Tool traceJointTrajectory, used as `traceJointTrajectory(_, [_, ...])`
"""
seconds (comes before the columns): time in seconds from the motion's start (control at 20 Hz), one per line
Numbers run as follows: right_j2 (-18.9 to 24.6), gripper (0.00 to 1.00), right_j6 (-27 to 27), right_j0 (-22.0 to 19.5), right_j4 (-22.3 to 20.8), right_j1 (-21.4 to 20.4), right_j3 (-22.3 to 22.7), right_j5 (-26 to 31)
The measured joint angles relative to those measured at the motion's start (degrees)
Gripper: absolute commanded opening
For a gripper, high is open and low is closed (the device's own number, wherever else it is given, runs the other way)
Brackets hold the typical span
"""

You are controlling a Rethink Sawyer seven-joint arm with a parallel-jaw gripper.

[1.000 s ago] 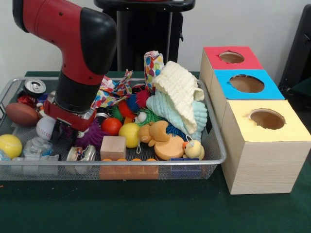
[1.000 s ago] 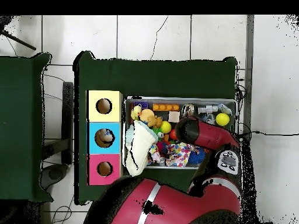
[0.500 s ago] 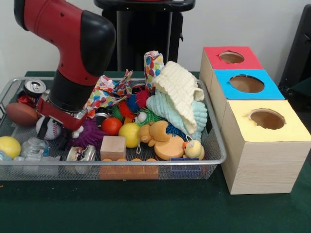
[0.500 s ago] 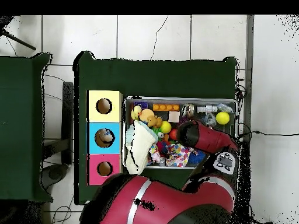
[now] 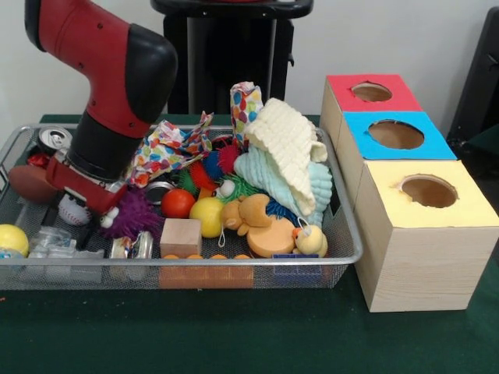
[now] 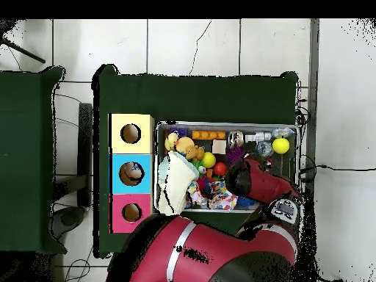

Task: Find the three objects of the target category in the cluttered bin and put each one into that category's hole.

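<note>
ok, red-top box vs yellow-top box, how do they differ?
In the front view, the red-top box stands at the far end of the row; the yellow-top box is nearest the camera, showing its full pale wood front. The blue-top box sits between them. Both have one round hole in the top.

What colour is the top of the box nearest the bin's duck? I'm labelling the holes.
Yellow: the nearest box has a yellow top around its hole, clearest in the front view.
</note>
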Motion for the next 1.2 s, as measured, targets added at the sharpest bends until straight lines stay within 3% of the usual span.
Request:
traceJointTrajectory(0.4, [1.2,1.0,0.2,-1.3,0.0,0.7,5.7,-16.5])
traceJointTrajectory(0.45, [1.7,0.0,0.2,-1.7,0.0,0.7,6.2,-18.1])
traceJointTrajectory(1.2, [5.0,0.0,0.2,-5.9,-4.7,-1.4,7.5,-19.7])
